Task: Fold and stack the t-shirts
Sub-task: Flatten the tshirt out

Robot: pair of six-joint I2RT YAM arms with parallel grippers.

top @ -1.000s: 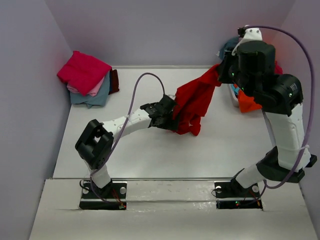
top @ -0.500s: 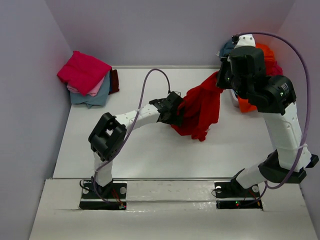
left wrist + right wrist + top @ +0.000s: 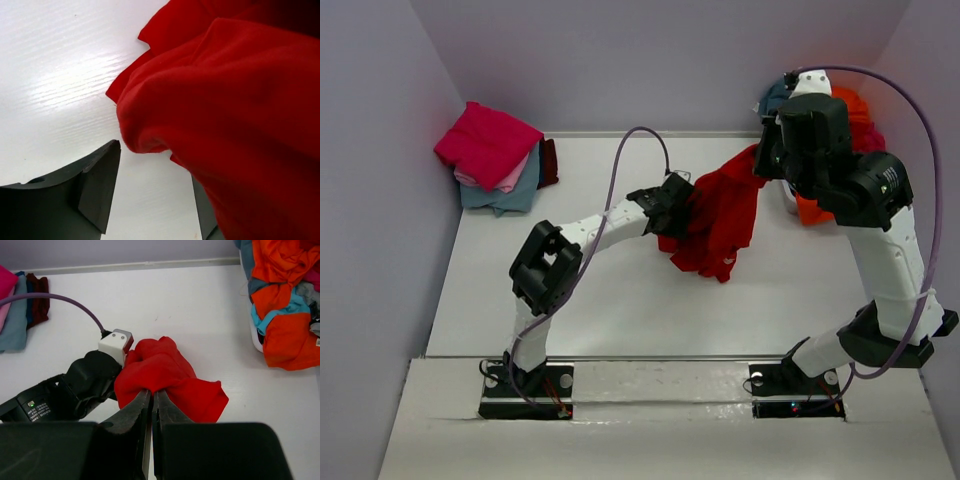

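Red t-shirt [image 3: 720, 222] is hanging in a bunched drape above the middle-right of the desk [image 3: 620, 310]. Its upper end is lifted clear and its lower folds are sagging toward the surface; whether they are touching it I cannot tell.

The right arm's jaws are pinching the shirt at its top, closed tight on a fold of cloth. The right arm [image 3: 892, 270] is probably holding it up this way so the garment's own weight draws it long and lets an edge or sleeve come loose from the bunch.

The left arm [image 3: 590, 232] is reaching in from the side at mid-height. The left arm's jaws are standing apart with a bulge of red cloth sitting between them, not pinched, and bare desk is showing in the gap. I judge that it is going for a second hold, since a single pinch cannot spread a shirt flat for folding.

Further out, the folded stack [image 3: 485, 140] is lying in the far left corner, magenta on top. The unfolded heap [image 3: 280, 335] of orange and teal shirts is waiting at the far right, well apart from the stack.
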